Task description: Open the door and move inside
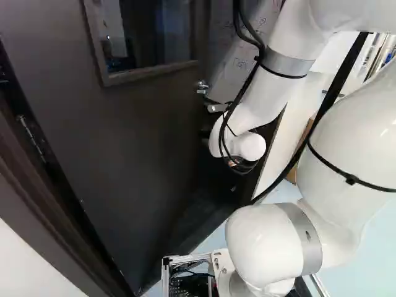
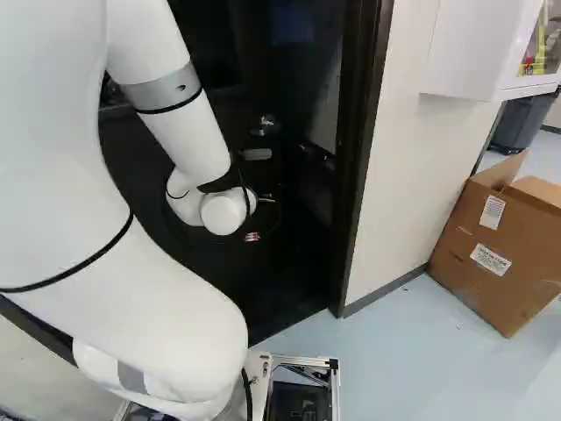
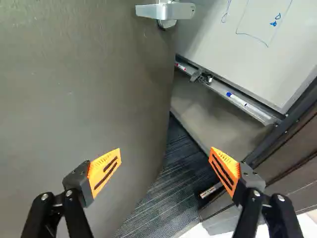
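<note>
The dark door (image 1: 124, 136) stands ajar, its window above and its hinge side at the left of the left base view. In the right base view, my gripper (image 2: 252, 237) is mostly hidden by the wrist, below the metal handle (image 2: 256, 154). Seen from the wrist, the gripper (image 3: 166, 151) is open with nothing held. One finger lies over the door face (image 3: 74, 89), the other over the gap's far side near the door frame (image 3: 292, 173). The handle (image 3: 166, 10) is ahead of the fingers, not touched. Through the gap shows dark carpet (image 3: 173, 173).
Beyond the gap stands a whiteboard (image 3: 252, 39) with a marker tray (image 3: 223, 91). The frame's dark post (image 2: 359, 132) meets a white wall (image 2: 412, 175). Right of it are a cardboard box (image 2: 500, 246) on the floor and a wall cabinet (image 2: 473, 53).
</note>
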Robot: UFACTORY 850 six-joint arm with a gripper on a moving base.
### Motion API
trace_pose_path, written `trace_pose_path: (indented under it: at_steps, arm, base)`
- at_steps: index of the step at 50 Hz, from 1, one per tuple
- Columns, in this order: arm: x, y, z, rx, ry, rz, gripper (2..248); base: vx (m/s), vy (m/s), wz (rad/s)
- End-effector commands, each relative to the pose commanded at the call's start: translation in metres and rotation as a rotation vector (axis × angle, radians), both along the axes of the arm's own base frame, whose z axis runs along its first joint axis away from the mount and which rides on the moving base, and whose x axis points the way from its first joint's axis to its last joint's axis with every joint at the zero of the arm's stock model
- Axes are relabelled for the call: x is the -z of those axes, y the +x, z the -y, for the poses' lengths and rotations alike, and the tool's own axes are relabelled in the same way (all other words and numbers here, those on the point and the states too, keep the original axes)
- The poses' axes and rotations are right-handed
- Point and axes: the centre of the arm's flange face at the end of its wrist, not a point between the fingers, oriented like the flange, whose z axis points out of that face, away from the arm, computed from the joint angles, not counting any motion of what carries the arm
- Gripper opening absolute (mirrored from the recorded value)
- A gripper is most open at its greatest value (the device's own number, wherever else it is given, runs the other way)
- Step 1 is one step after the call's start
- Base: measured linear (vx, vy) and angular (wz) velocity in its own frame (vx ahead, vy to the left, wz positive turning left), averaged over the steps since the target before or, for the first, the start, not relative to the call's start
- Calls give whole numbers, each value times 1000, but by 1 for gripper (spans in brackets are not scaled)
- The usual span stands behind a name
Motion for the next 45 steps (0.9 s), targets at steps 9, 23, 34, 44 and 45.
trace_pose_path:
  at_steps: [9, 23, 34, 44, 45]
  arm:
    - [0, 3, -1, -4, 0, 0, 247]
    - [0, 11, -6, -12, 3, 0, 247]
    - [-1, 19, -14, -13, 12, 0, 247]
    - [0, 28, -24, -9, 24, -3, 247]
    - [0, 29, -25, -9, 26, -4, 247]
  base:
    - [11, 6, 0]
    - [0, 0, 0]
    - [0, 0, 0]
    - [0, 0, 0]
    - [0, 0, 0]
